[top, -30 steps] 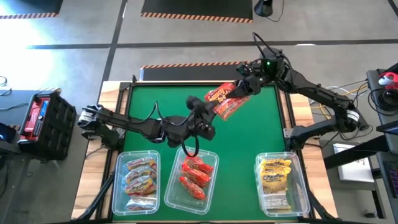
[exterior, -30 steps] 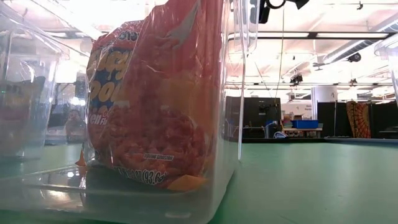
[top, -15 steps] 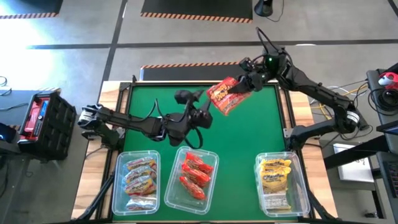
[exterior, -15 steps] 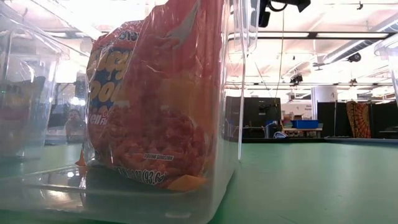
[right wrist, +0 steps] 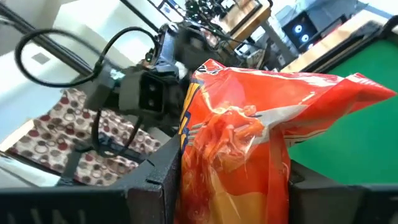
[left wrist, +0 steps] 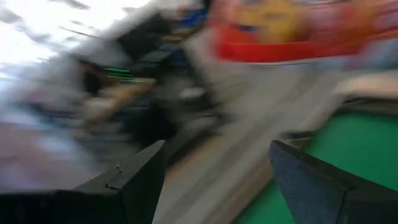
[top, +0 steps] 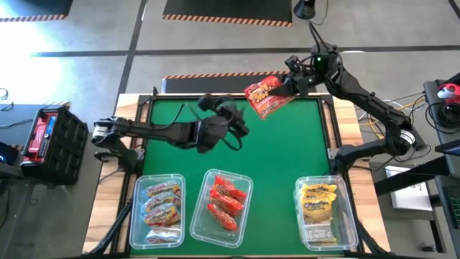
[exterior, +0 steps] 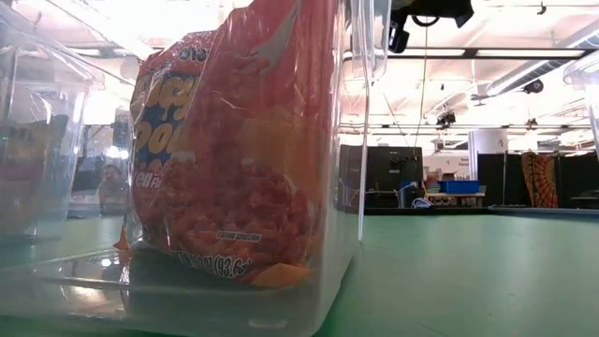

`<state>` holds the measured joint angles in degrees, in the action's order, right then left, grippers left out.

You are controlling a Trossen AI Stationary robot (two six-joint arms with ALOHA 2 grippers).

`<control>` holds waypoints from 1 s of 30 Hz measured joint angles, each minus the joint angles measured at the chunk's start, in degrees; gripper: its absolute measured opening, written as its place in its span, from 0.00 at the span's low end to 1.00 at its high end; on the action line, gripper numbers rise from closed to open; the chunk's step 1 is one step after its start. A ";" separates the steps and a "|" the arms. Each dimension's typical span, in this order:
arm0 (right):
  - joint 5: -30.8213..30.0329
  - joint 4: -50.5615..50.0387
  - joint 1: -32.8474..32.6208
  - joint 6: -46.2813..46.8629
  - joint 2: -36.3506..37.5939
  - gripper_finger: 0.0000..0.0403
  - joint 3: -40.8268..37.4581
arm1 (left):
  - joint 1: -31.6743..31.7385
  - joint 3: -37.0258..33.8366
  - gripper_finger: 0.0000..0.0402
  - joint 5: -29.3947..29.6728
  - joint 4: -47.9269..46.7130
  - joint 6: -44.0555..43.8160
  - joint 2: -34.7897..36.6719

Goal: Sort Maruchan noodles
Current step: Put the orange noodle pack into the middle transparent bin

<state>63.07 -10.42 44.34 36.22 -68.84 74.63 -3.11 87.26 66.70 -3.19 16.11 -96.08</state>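
Over the far edge of the table, my right gripper (top: 286,88) now grips the red packet (top: 264,96) alone. My left gripper (top: 228,115) has let go and hangs open, so this packet goes to the middle bin (top: 246,208).

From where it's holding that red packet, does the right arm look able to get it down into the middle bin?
Probably yes. The right end effector holds the red packet at the table's far edge; the middle bin sits open-topped at the near edge. The left end effector, open and empty, hovers off to one side.

Red-orange noodle packet (top: 267,96) (yellow print) over green table (top: 287,151); yellow packets (top: 318,205) in clear bin (top: 347,216).
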 joint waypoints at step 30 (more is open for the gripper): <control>-18.67 -39.25 5.94 -43.75 0.82 0.34 0.30 | 18.65 -0.09 0.66 -81.43 -12.25 -23.56 -0.04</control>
<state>44.39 -49.67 50.27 -7.52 -68.02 74.93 15.54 87.18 -14.73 -15.43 -7.45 -96.12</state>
